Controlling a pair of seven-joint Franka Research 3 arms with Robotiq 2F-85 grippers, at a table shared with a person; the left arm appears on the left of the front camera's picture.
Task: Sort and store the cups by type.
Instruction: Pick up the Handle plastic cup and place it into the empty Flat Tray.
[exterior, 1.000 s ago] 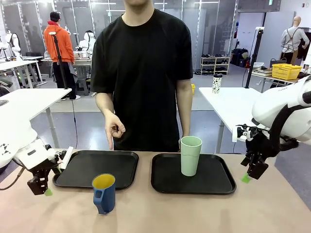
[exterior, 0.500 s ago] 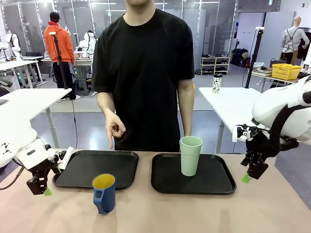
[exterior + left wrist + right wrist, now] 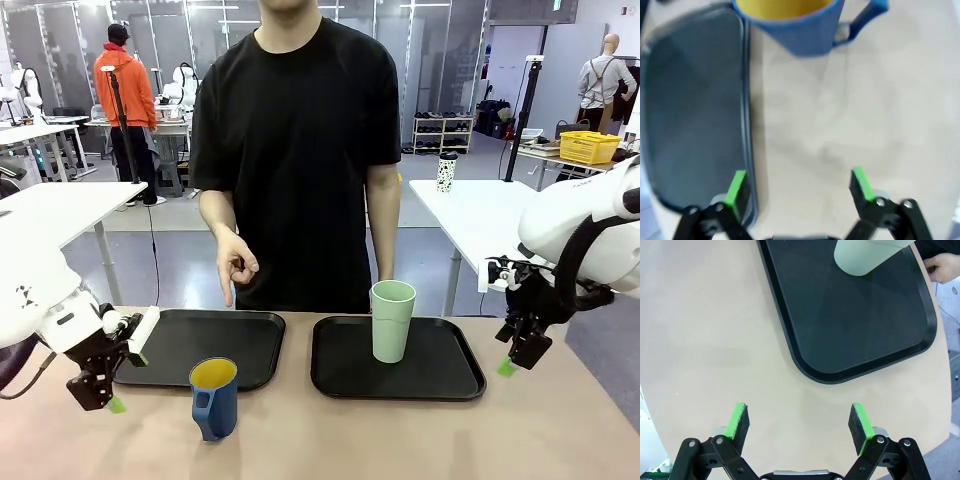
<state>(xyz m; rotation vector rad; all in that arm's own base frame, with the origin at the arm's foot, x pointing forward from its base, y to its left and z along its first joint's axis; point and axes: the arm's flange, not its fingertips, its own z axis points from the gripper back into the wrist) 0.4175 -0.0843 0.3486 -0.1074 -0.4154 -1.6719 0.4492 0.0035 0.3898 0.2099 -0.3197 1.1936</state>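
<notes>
A short dark blue mug [image 3: 214, 398] with a yellow inside and a handle stands on the bare table in front of the left black tray [image 3: 240, 345]. In the left wrist view the blue mug [image 3: 805, 25] sits at the top, beyond my open fingers. A tall pale mint-green tumbler [image 3: 392, 320] stands upright on the right black tray [image 3: 440, 375]; the right wrist view shows the tumbler [image 3: 867, 255] at the top. My left gripper [image 3: 105, 395] hangs open to the left of the mug, holding nothing. Off the right tray's right side, my right gripper [image 3: 512, 360] is open and empty.
A person in a black shirt stands at the far edge, one hand [image 3: 235, 265] pointing down over the left tray. The left tray's edge [image 3: 747, 125] runs beside my left fingers. Bare tan tabletop [image 3: 400, 440] spreads in front of both trays.
My left gripper has shifted right, toward the blue mug. The right arm, the cups and the person's hand have stayed put.
</notes>
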